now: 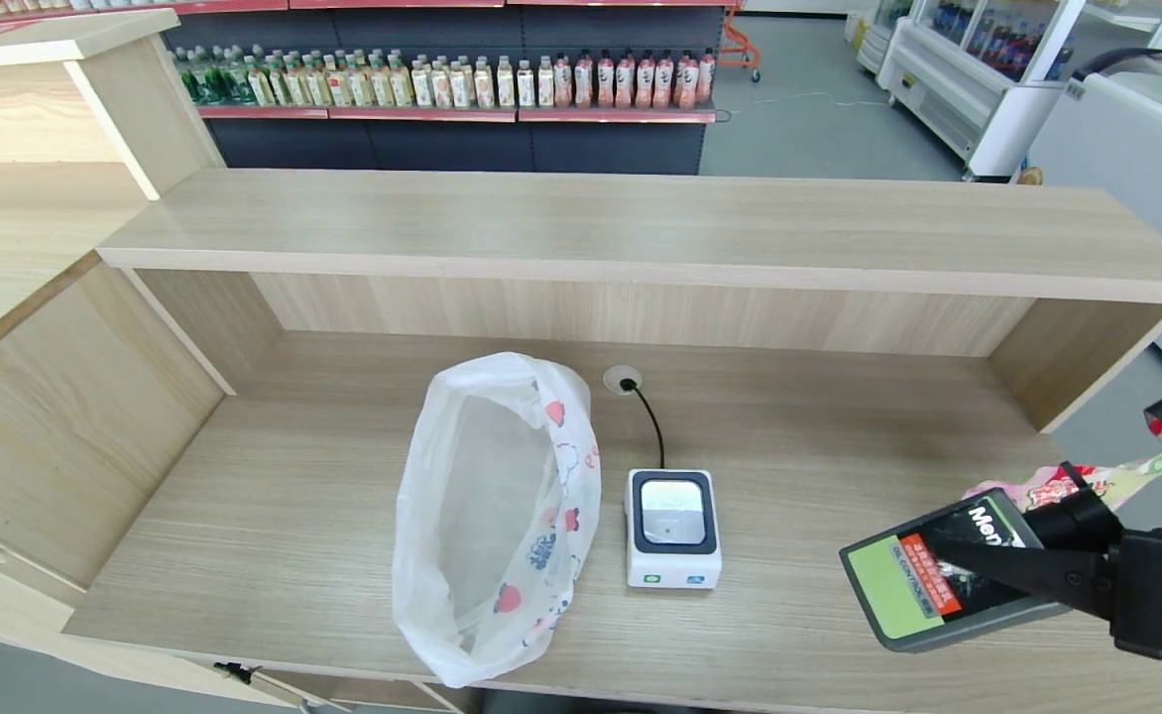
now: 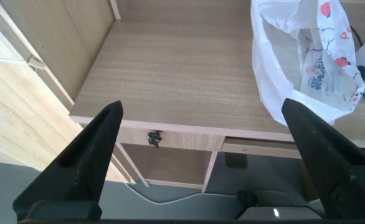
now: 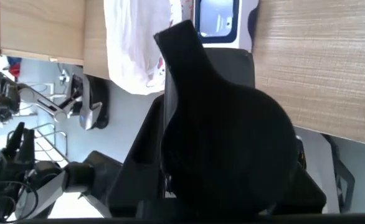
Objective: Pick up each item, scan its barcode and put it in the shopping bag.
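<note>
Scanner (image 1: 672, 528) sits between shopping bag (image 1: 497, 516) and right jaws' box (image 1: 913, 585).

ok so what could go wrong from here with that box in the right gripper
1. The right gripper has only a narrow hold across the flat box, so it may swivel or slip on the way to the scanner.
2. No barcode shows on its upper face; it may need turning.
3. The shopping bag stands open at the counter's near edge, unheld by the open left gripper, so a drop could miss.
</note>
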{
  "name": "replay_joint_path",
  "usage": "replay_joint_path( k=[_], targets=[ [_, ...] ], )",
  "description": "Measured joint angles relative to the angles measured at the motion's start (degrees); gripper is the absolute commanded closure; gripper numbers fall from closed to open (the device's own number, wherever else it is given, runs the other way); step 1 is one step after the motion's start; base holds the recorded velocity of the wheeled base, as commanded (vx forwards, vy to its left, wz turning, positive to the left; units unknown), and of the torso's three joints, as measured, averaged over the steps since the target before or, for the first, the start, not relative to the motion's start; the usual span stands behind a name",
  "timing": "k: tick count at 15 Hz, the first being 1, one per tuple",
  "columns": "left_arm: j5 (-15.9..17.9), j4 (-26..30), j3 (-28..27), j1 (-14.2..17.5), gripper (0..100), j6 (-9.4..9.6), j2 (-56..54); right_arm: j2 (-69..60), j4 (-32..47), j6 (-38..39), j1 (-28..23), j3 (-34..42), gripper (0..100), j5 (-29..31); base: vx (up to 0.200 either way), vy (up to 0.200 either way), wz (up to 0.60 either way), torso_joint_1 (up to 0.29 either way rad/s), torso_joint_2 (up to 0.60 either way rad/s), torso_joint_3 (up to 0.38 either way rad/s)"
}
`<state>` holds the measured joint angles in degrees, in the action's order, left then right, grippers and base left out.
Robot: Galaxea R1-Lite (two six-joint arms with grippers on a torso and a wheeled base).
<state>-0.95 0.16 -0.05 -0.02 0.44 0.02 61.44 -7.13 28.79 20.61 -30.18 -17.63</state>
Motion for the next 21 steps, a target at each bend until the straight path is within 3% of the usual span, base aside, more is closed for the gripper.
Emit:
replay_joint_path(
  k=[6, 9, 14, 18, 21],
  targets=[
    [0.00, 0.02, -0.02, 0.02, 0, 0.02, 0.00, 9.06, -4.22, -3.84, -1.24, -2.26, 100, 5.38, 0.000, 0.000, 0.00, 0.000, 0.00, 0.000],
    [0.00, 0.02, -0.05, -0.02, 0, 0.00, 0.00, 16.45, -10.00, -4.00, -0.55, -4.55, 100, 5.51, 0.000, 0.000, 0.00, 0.000, 0.00, 0.000],
    [0.00, 0.02, -0.05, 0.02, 0, 0.00, 0.00, 25.33, -12.59, -4.02, 1.68, -7.83, 100, 5.60, 0.000, 0.000, 0.00, 0.000, 0.00, 0.000],
    [0.00, 0.02, -0.05, 0.02, 0, 0.00, 0.00, 31.78, -20.68, -3.97, 2.73, -9.20, 100, 5.38, 0.000, 0.000, 0.00, 0.000, 0.00, 0.000],
    [0.00, 0.00, -0.05, 0.02, 0, 0.00, 0.00, 35.89, -21.66, -4.00, 3.83, -11.72, 100, 5.32, 0.000, 0.000, 0.00, 0.000, 0.00, 0.000]
  ],
)
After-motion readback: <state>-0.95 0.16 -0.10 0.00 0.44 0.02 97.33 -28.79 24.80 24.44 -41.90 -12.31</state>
